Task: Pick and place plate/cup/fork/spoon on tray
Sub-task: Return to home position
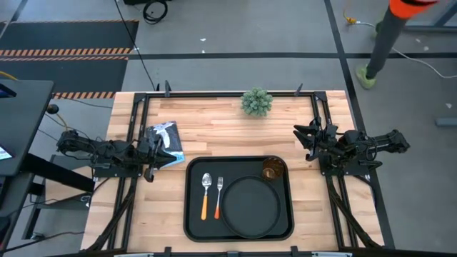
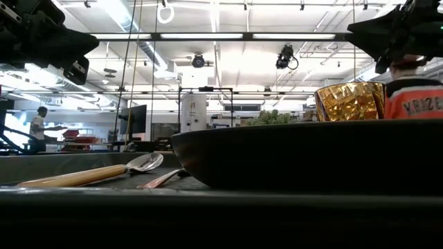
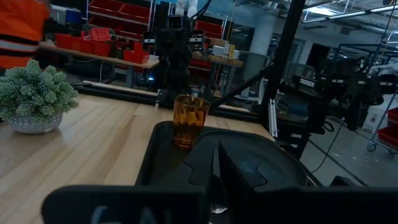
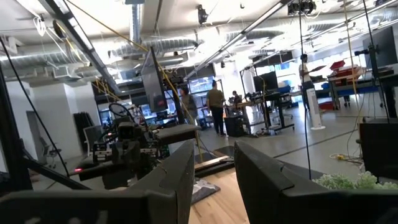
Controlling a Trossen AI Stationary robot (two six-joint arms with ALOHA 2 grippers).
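High view shows all four pieces already inside the tray (image 1: pixel 191 214), which lies at the near middle of the bench (image 1: pixel 214 125): the plate (image 1: pixel 250 205) fills its right half, the cup (image 1: pixel 272 170) stands upright in the far right corner just beyond the plate's rim, and the spoon (image 1: pixel 206 194) and fork (image 1: pixel 219 195) lie side by side in the left half, heads pointing away, handles toward the near edge. By that layout the placing looks finished, so the step in hand is most likely the retreat to rest. The left end effector (image 1: pixel 167 158) sits off the tray's far left corner, above a dark and white item (image 1: pixel 164 137) lying on the wood; its fingers are shut. The right end effector (image 1: pixel 301 137) hangs beyond the tray's far right corner, not far from the cup, its fingers spread with clear space between them in the right wrist view and nothing held. To do this well, each arm should draw back outward and upward, away from the tray, and the right one should avoid sweeping toward the cup, which is tall, light and would tip easily. A small potted plant (image 1: pixel 256 102) stands at the far edge, well apart from both arms.
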